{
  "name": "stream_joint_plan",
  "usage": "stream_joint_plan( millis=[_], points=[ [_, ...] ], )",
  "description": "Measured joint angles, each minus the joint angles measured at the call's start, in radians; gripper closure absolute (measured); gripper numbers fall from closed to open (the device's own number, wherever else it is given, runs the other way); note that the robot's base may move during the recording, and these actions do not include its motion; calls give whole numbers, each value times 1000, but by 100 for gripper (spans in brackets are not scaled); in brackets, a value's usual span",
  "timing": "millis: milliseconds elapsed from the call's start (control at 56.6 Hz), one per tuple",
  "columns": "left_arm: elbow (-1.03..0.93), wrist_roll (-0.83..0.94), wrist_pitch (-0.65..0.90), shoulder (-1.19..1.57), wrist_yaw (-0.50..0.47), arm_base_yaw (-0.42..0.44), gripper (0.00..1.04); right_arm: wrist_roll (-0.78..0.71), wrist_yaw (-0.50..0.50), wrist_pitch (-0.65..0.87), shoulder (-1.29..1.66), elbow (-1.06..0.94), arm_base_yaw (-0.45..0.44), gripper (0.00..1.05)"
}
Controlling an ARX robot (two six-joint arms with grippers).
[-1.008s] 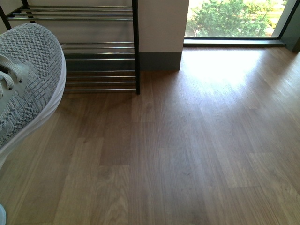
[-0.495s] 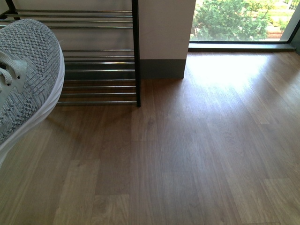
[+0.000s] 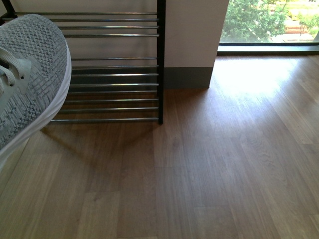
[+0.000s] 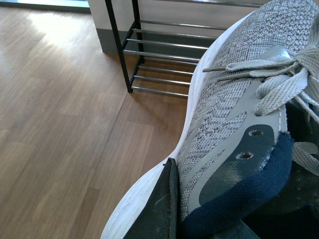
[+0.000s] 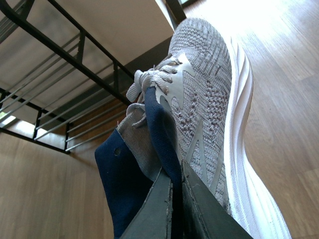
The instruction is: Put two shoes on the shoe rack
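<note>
Off the floor at far left, a grey sneaker (image 3: 30, 74) hung before the shoe rack (image 3: 160, 59), the left gripper (image 4: 172, 199) clamped on its side wall. Rightward, the right gripper (image 5: 175, 199) pinched a second sneaker (image 5: 209, 89) by its navy collar, near the rack.
</note>
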Motion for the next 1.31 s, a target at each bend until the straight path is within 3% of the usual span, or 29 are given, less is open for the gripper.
stream_joint_plan(
  millis=[1308],
  points=[
    [0,-4,0,0,-6,2,103,0,-8,0,-2,0,2,104]
  ],
)
